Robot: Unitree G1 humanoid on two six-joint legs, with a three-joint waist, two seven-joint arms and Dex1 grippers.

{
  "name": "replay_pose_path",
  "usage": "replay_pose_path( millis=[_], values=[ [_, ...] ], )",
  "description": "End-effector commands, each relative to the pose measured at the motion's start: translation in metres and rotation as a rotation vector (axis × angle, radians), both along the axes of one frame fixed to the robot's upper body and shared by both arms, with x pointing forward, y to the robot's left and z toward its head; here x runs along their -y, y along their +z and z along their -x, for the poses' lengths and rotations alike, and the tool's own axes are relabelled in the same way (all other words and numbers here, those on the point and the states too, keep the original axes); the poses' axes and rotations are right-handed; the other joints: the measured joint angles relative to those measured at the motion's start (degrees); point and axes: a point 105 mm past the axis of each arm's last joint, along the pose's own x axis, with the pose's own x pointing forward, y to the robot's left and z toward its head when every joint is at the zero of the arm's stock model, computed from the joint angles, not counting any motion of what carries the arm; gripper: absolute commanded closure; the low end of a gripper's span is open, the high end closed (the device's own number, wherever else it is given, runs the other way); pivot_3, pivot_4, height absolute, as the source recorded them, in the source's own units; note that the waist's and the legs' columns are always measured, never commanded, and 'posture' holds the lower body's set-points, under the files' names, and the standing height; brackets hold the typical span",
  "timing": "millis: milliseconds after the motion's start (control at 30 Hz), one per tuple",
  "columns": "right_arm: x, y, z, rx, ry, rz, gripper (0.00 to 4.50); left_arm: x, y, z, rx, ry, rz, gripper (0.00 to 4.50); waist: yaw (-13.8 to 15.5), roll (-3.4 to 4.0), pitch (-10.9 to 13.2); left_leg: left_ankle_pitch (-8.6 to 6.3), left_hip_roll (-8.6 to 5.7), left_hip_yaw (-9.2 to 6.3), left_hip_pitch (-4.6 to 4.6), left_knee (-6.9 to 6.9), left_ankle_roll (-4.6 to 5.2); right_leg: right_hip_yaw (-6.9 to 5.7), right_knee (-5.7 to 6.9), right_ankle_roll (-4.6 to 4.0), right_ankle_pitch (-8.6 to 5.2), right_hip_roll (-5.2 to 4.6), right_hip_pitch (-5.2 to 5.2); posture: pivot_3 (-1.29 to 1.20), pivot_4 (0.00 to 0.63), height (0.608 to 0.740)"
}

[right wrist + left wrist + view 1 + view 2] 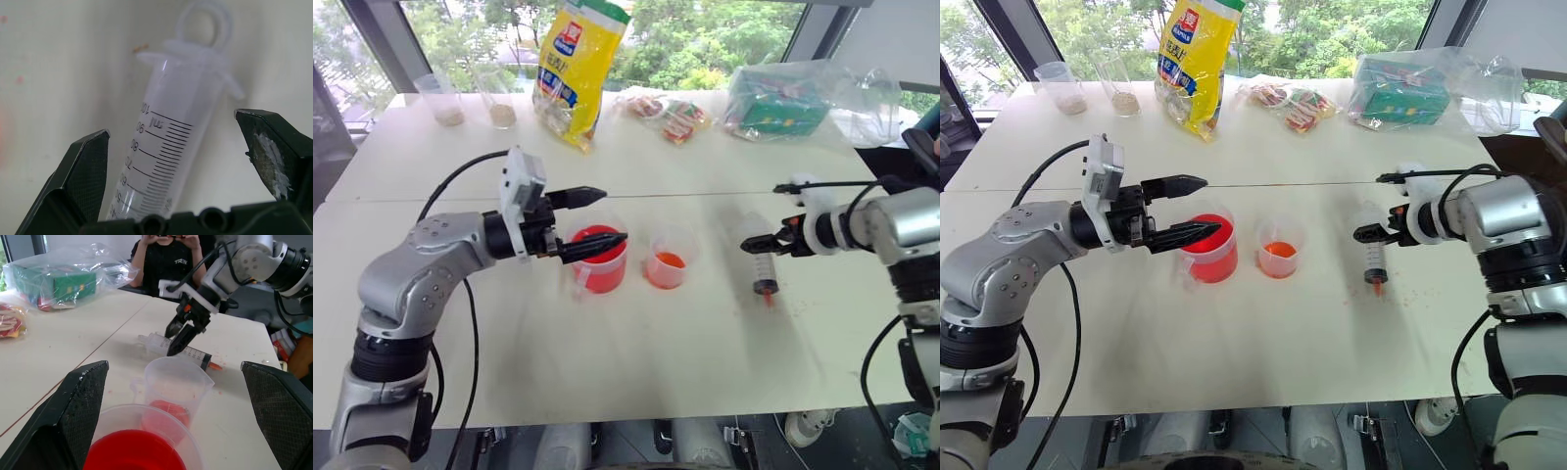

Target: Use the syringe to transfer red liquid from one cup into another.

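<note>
Left gripper (592, 221) wide open above the handled clear cup of red liquid (600, 258). Large clear plastic syringe (759, 259) lies flat on the white table (636, 343); right gripper (751, 241) spread astride its barrel. Likely light, stiff, slippery: clamp mid-barrel.

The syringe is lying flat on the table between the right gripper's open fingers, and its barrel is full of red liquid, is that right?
Not quite. The syringe does lie flat on the table between the open fingers of the right gripper, but its barrel is clear and empty, as the right wrist view shows.
</note>
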Motion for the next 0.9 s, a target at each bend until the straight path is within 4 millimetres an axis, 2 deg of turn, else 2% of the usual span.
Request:
replay_pose_path(
  millis=[33,67,167,300,333,467,533,633,767,833,900],
  values=[
    [-0.004,0.004,-0.008,0.022,0.036,0.023,0.04,-0.003,0.011,0.007,0.063,0.022,0.013,0.00,-0.04,-0.01,0.00,0.00,0.00,0.00,0.00,0.01,0.00,0.00,0.01,0.00,0.00,0.00,0.00,0.00,0.150,0.740],
    [-0.005,0.001,-0.008,0.013,0.044,0.026,0.04,-0.004,0.010,0.008,0.062,0.027,0.012,0.00,-0.06,-0.01,-0.01,0.00,0.00,0.00,0.00,0.01,0.00,0.00,0.00,0.00,0.00,0.00,0.00,0.00,0.150,0.740],
    [-0.009,-0.003,-0.009,-0.001,0.063,0.032,0.84,-0.005,0.009,0.009,0.060,0.037,0.014,0.00,-0.23,-0.01,-0.01,0.00,0.00,0.00,0.04,0.01,-0.01,0.00,0.02,0.00,0.00,0.00,0.03,0.00,0.150,0.740],
    [-0.015,-0.005,-0.008,-0.012,0.085,0.025,2.79,-0.009,0.010,0.007,0.062,0.049,0.014,0.00,-0.53,-0.02,-0.02,0.01,0.02,-0.01,0.06,0.01,-0.02,-0.01,0.06,0.00,0.00,0.03,0.03,0.00,0.150,0.740],
    [-0.016,-0.005,-0.007,-0.014,0.087,0.020,3.12,-0.010,0.010,0.007,0.063,0.050,0.014,0.00,-0.61,-0.02,-0.02,0.01,0.02,-0.01,0.07,0.01,-0.02,-0.01,0.07,0.00,0.00,0.03,0.03,0.00,0.150,0.740],
    [-0.019,0.007,-0.005,0.014,0.094,0.004,3.12,-0.015,0.018,0.004,0.084,0.063,0.010,0.00,-1.12,-0.02,-0.02,0.01,0.03,-0.03,0.06,0.01,-0.02,-0.01,0.08,0.01,0.01,0.03,0.03,0.00,0.150,0.740],
    [-0.024,0.025,-0.005,0.071,0.097,-0.024,3.12,-0.021,0.022,0.001,0.099,0.079,0.004,0.00,-1.14,-0.01,-0.02,0.01,0.03,-0.04,0.05,0.00,-0.02,-0.03,0.09,0.01,0.01,0.03,0.02,0.00,0.150,0.740],
    [-0.035,0.062,-0.005,0.208,0.111,-0.092,3.12,-0.026,0.029,-0.004,0.109,0.099,-0.001,0.00,-1.20,0.05,0.02,0.01,0.03,-0.01,0.02,0.00,-0.02,-0.01,0.14,0.02,0.01,0.01,-0.06,0.00,0.150,0.740],
    [-0.091,0.143,0.011,0.563,0.342,-0.387,3.12,-0.030,0.043,-0.007,0.123,0.078,-0.003,0.00,-1.29,0.05,0.02,0.02,0.03,-0.01,0.02,-0.02,-0.03,-0.02,0.18,0.02,0.02,0.02,-0.08,0.00,0.150,0.740],
    [-0.106,0.158,0.018,0.647,0.396,-0.450,3.12,-0.036,0.048,-0.010,0.127,0.082,-0.001,0.00,-1.20,0.05,0.02,0.02,0.05,-0.06,0.03,-0.02,-0.04,-0.04,0.23,0.03,0.02,0.05,-0.08,0.00,0.150,0.740],
    [-0.131,0.169,0.025,0.729,0.465,-0.517,3.12,-0.041,0.055,-0.016,0.140,0.093,-0.002,0.00,-1.21,0.02,-0.01,0.02,0.05,-0.08,0.06,-0.02,-0.04,-0.06,0.37,0.02,0.01,0.03,-0.08,0.00,0.150,0.740]
  ],
)
